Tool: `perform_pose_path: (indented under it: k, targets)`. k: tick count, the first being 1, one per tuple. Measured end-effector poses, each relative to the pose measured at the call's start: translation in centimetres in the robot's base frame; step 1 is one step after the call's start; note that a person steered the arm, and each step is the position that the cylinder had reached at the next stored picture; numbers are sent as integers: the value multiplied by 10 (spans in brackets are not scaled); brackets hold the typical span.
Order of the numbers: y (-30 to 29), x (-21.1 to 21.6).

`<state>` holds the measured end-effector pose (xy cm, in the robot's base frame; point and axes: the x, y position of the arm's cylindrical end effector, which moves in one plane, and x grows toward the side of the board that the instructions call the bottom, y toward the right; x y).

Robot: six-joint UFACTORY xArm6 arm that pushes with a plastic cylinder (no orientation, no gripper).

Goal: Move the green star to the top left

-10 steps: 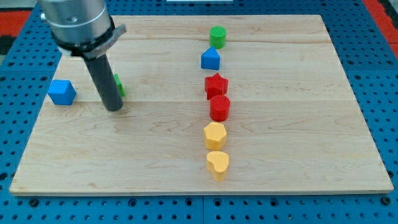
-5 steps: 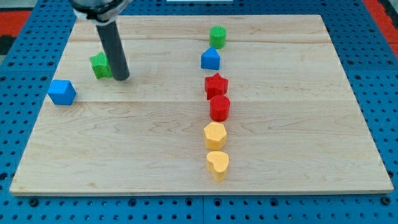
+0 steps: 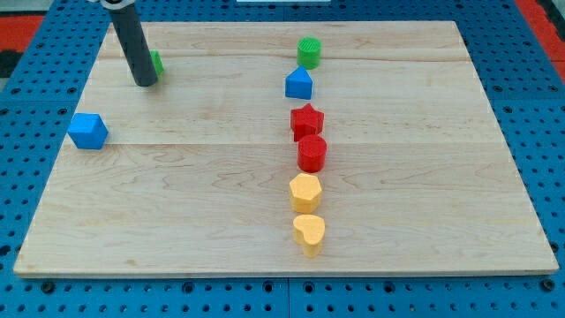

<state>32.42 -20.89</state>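
My tip [image 3: 146, 83] rests on the board [image 3: 424, 177] near its top left corner; it is a bare rod that grasps nothing. The green star [image 3: 156, 63] sits just behind it toward the view's top and right, mostly hidden by the rod, so only a sliver of green shows and I cannot tell whether the two are touching. A blue block [image 3: 88, 131], angular in shape, lies near the left edge, below the tip and well apart from it. The other blocks form a column running from the top edge toward the bottom edge, slightly right of the board's middle: a green cylinder [image 3: 309, 52] near the top edge, a blue block with a peaked top [image 3: 299, 83] just below it, then a red star [image 3: 306, 121] and a red cylinder [image 3: 312, 153] touching one another, then a yellow hexagon [image 3: 305, 192] and, closest to the bottom edge, a yellow heart [image 3: 309, 232]. The board lies on a blue pegboard surface [image 3: 26, 88].
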Motion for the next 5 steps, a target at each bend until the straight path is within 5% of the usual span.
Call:
perform_pose_path:
  k: [5]
  targets:
    - [-37, -40]
